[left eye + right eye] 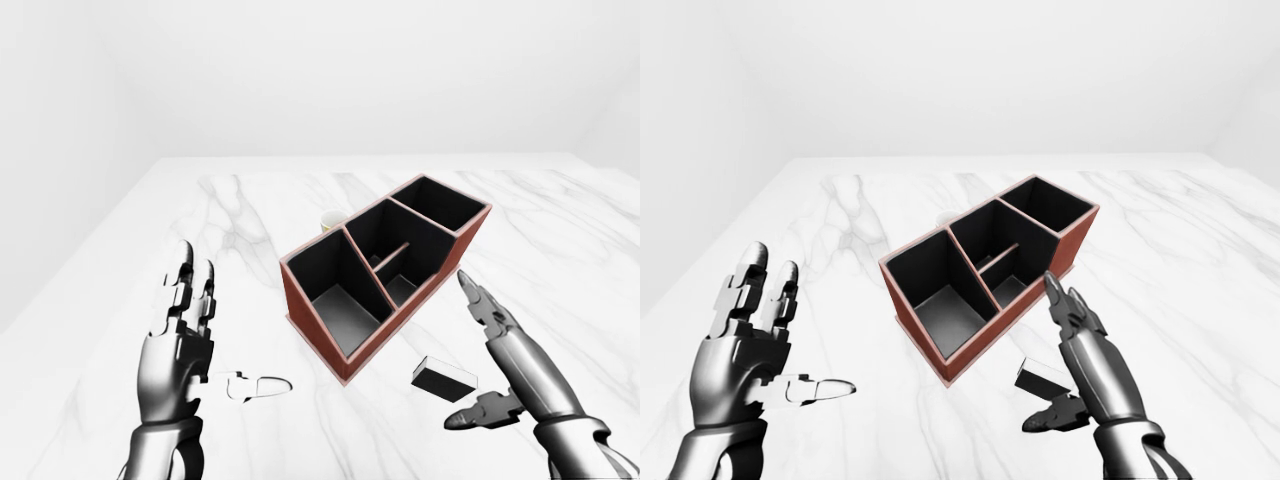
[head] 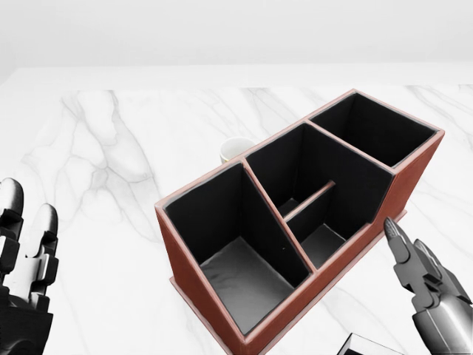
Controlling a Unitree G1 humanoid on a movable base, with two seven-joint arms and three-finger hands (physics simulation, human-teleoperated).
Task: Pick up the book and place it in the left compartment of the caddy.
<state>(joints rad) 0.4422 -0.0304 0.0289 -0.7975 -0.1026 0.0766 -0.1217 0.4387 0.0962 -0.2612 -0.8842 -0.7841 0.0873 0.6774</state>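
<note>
The red-brown caddy (image 1: 310, 317) with black insides stands slanted on the marble table (image 1: 120, 290). Its large left compartment (image 2: 236, 266) is empty. The book (image 1: 443, 377), small and black with a white edge, lies flat on the table just below the caddy's right side. My right hand (image 1: 462, 350) is open, held upright right beside the book, with the thumb below it and not touching. My left hand (image 1: 225, 335) is open and empty, to the left of the caddy with its fingers spread upward.
A small white cup (image 2: 238, 149) stands on the table just behind the caddy's upper left wall. The caddy also has two small middle compartments (image 2: 314, 222) and a far right one (image 2: 369, 129). White walls surround the table.
</note>
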